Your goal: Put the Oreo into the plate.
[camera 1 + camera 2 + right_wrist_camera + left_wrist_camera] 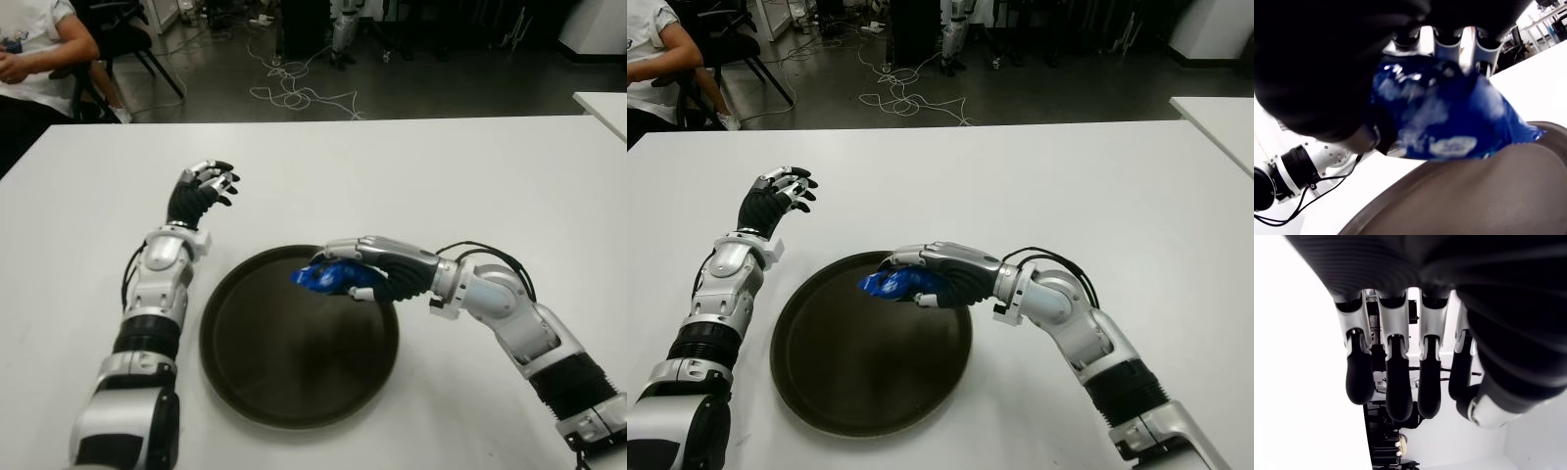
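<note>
One blue Oreo pack (328, 277), wrapped by the right hand (367, 268), fingers curled over the top and thumb underneath, as the right wrist view confirms. Held just above the plate (294, 392), over its far rim, on the side toward the table's far edge; not yet resting on the dark surface, as far as can be judged. Long axis of the pack roughly level, running out of the palm toward the robot's left, free end pointing to the left side of the plate. Pack already inside the plate's outline, so no more reaching needed, only a short drop or lowering and a loosening of the fingers. Risk worth noting: so close to the rim, a release here could leave the pack leaning on the edge rather than flat on the bottom; a small shift toward the plate's centre looks safer.

Right forearm stretched in from the table's right side, wrist just outside the plate's right rim.

Left hand (203, 191) idle, shown beyond the plate's left side, toward the far left of the table (470, 166), fingers loosely bent and holding nothing; well apart from the pack, and clearly the farther of the two.

One seated person (34, 59) past the table's far left corner.
</note>
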